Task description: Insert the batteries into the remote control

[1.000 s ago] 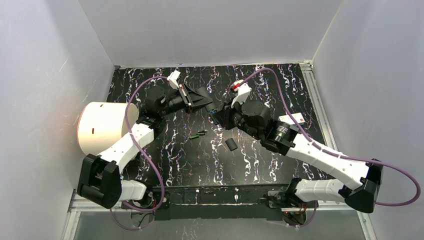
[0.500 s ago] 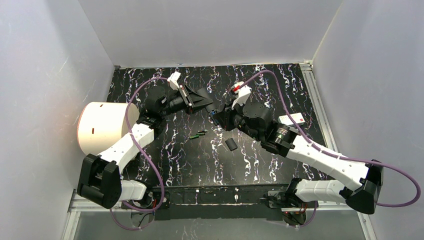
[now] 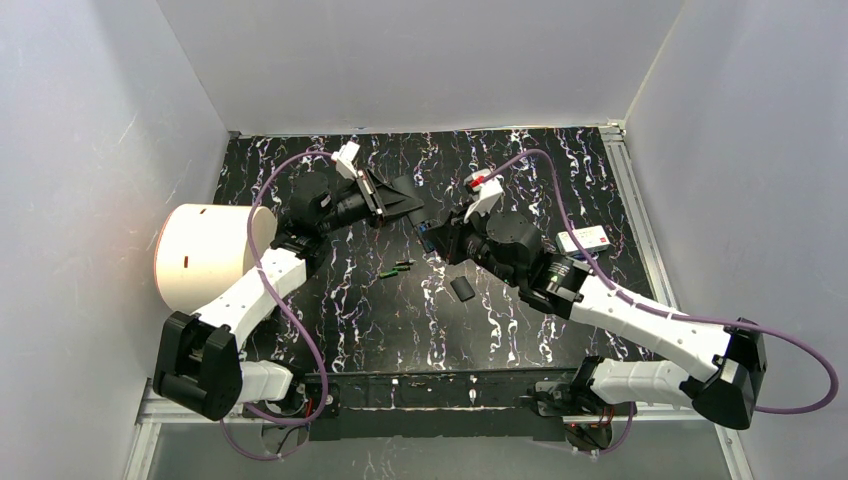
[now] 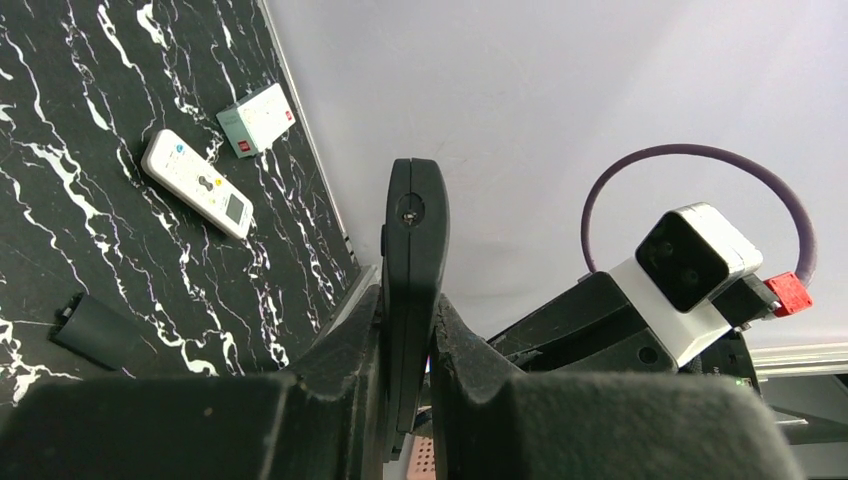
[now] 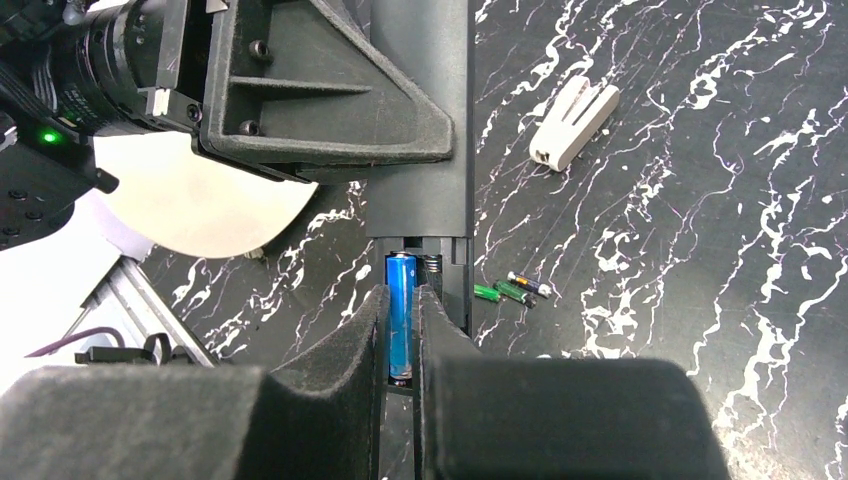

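Left tool (image 4: 408,312) is clamped on the black remote (image 4: 414,240) and holds it off the surface (image 3: 510,335), bay end toward the right arm. Right tool (image 5: 401,292) is pinched on the blue battery (image 5: 401,325). The cell is lined up lengthwise with the open bay (image 5: 425,262), nose at or just inside its mouth. Can't tell if it touches the spring. Two green batteries and a black battery (image 5: 528,285) lie loose on the surface, close together. Battery cover (image 3: 461,289) lies near them.

Risks, my read:
- Both parts are in mid-air with no backstop. A push on the cell could make the remote slide or pivot in the left pinch.
- A small angle error could catch the cell on the bay lip and pop it out of the pinch, dropping it among the spares.
- Right fingers flank most of the cell and may hit the bay walls before it seats.
- Polarity isn't readable.

Room: the two wrists are nearly touching, so there's little slack between them. White drum (image 3: 205,255) sits just beside the left forearm. White remote (image 4: 197,184) and small white box (image 4: 258,118) lie near the right-hand edge rail. The surface toward the near edge has open room.
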`<action>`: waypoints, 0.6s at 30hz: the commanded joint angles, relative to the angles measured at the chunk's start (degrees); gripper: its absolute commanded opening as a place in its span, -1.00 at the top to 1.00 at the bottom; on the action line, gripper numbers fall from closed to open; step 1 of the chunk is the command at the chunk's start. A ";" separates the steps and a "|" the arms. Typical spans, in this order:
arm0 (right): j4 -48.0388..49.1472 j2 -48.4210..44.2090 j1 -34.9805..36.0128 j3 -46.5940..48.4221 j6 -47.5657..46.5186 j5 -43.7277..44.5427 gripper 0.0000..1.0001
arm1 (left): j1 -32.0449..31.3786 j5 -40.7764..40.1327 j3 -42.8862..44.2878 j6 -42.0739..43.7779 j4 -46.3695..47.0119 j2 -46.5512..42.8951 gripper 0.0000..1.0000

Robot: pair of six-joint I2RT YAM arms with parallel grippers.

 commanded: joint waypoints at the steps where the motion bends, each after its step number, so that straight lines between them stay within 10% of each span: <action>1: -13.10 3.82 0.63 -3.13 0.72 -1.79 0.97 | 0.64 -0.68 4.24 -5.25 13.83 -5.76 1.00; 18: -11.94 2.87 0.63 5.00 1.82 2.31 0.66 | 0.66 -0.14 -2.74 -6.76 16.31 -7.20 1.00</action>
